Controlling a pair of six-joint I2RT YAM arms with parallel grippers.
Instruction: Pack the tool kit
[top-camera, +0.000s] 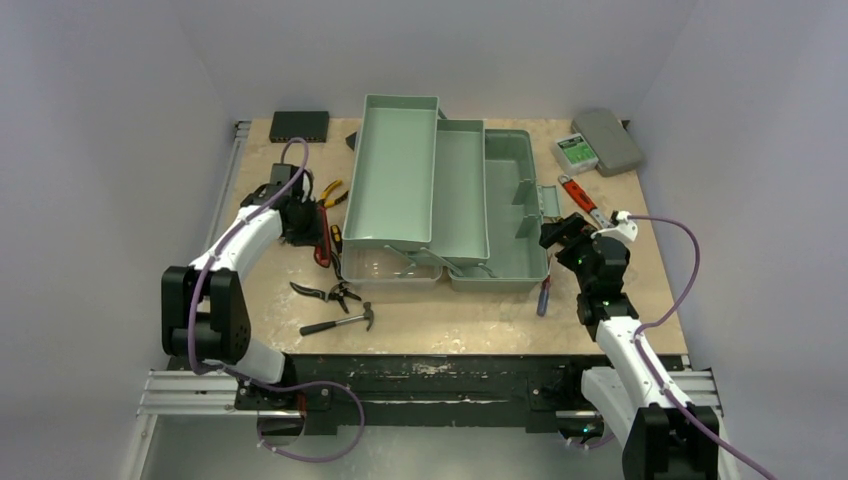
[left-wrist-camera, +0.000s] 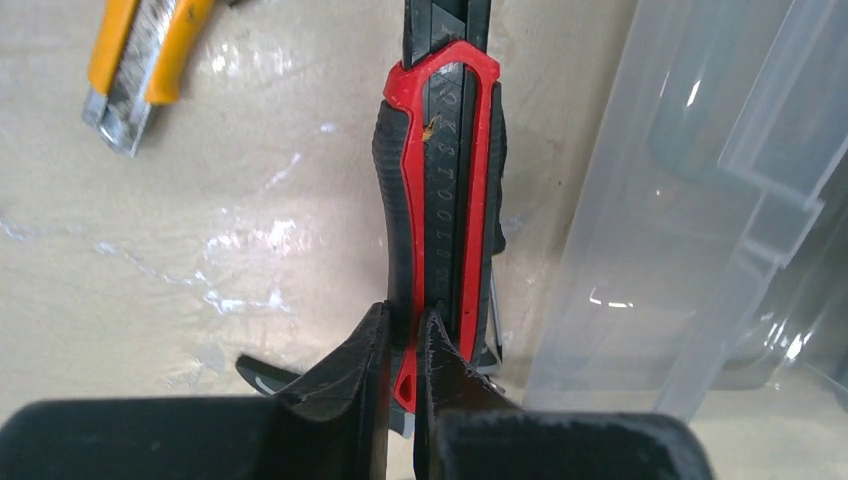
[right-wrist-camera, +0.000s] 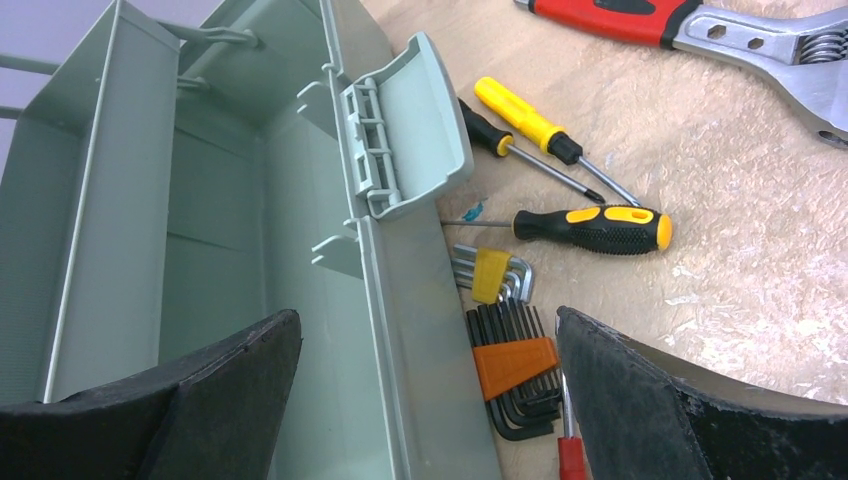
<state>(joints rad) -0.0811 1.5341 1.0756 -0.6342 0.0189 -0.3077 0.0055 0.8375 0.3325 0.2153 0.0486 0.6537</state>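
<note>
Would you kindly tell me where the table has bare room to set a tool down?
Free: the table's near strip in front of the toolbox, right of the hammer; also the patch between the black box and the yellow pliers. Crowded: right of the toolbox, with screwdrivers, hex keys and wrench; left, around the red knife.

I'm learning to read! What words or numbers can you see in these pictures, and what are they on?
"KSTOOL": raised letters along the handle of the red and black knife; the end is hidden by the left gripper.
Green and white packet beside the grey case: print too small to read.
Nothing else shows text that can be read.
</note>
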